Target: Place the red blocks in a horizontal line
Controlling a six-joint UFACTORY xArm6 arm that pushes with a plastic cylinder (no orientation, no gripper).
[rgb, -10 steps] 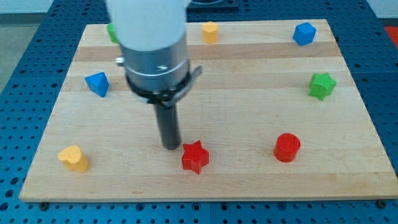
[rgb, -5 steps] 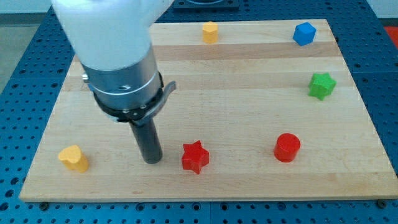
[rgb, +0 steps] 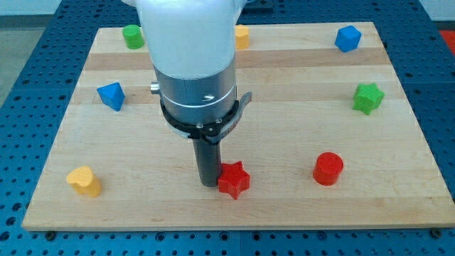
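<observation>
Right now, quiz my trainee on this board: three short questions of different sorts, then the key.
1. True or false: my tip is at the red star's left side in the view.
2. Which block lies to the view's right of the red star? A) red cylinder B) green star C) yellow block
3. Fill in: the block at the board's top right corner in the view is ____.

Key: 1 true; 2 A; 3 blue.
</observation>
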